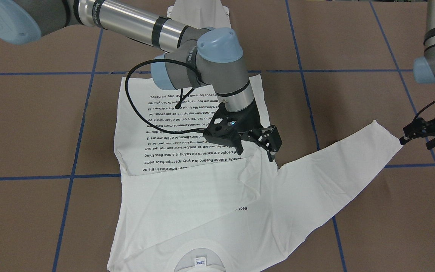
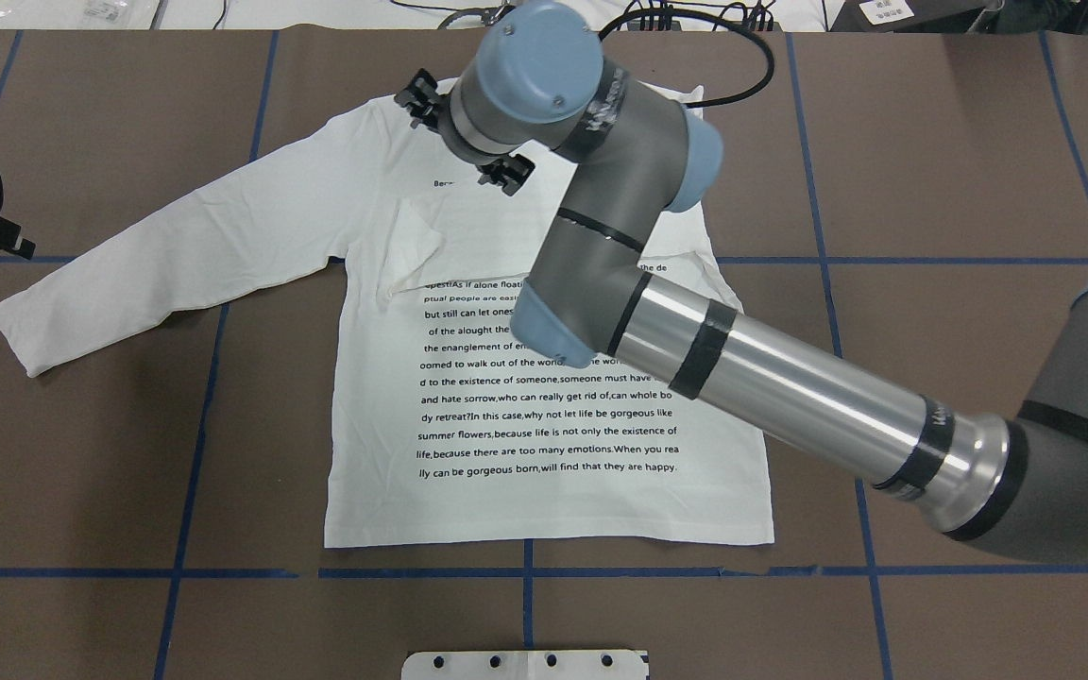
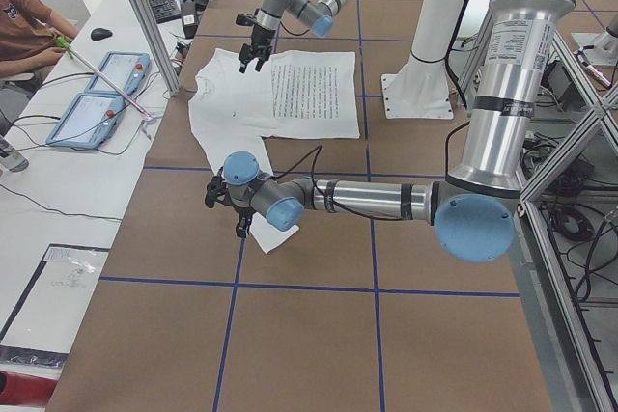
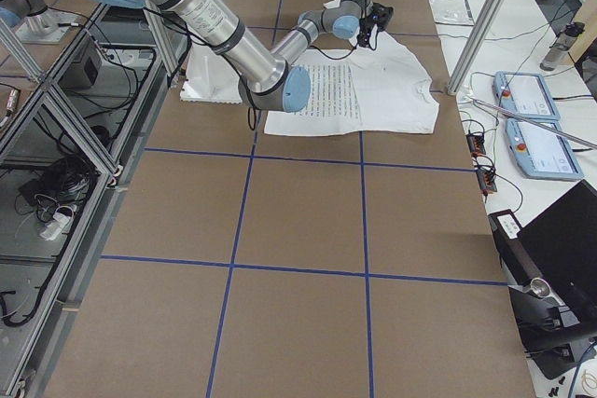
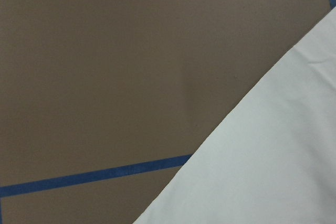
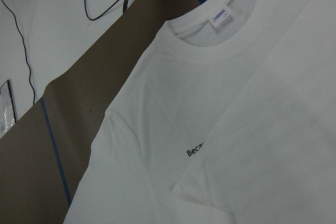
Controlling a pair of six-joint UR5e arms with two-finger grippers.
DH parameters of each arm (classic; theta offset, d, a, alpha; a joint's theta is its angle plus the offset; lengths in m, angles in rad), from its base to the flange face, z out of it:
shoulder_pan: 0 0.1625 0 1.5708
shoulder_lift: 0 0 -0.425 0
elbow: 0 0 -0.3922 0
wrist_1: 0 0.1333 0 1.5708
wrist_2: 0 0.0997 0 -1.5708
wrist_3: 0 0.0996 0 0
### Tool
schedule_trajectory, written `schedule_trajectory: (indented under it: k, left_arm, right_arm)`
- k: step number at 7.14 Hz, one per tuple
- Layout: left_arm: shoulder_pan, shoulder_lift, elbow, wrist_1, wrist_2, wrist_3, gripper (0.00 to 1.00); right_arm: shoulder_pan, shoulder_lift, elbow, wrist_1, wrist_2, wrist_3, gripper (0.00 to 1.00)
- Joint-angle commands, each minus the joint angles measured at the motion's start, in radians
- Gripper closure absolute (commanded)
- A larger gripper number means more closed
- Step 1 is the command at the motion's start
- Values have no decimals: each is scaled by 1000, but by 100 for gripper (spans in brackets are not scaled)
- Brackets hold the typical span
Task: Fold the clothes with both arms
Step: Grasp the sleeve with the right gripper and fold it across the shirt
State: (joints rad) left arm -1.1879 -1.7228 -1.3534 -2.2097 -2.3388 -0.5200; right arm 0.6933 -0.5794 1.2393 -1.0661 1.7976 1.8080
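Fingers [image 1: 273,141] wide apart — right gripper [image 1: 256,154] above T-shirt [image 1: 187,204], left gripper [image 1: 415,142] likewise, beside sleeve [image 1: 346,162]

White long-sleeved shirt [image 2: 544,491] lay flat on table [image 2: 931,189], printed side up, collar [image 1: 198,254] away from robot. One sleeve folded across chest; other sleeve [image 2: 176,255] stretched out flat. Right arm [image 2: 790,387] reached over shirt, right gripper [image 1: 255,149] spread wide near armpit. Left gripper [image 1: 415,134] sat just beside outstretched cuff [image 1: 389,138], its fingers unclear.
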Motion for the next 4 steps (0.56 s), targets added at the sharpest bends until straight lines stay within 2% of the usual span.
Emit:
schedule_trajectory:
  k: [1,2,4]
  left_arm:
    - [33,9,46,-30,25,-12,13]
    - [40,12,56,-30,45,-12,15]
    - [48,12,80,-28,56,-9,19]
  right_arm:
    - [122,-179,151,-5,156,-10,1]
    - [139,-242,210,-5,166,-18,1]
    - [149,-275,248,-5,171,-18,1]
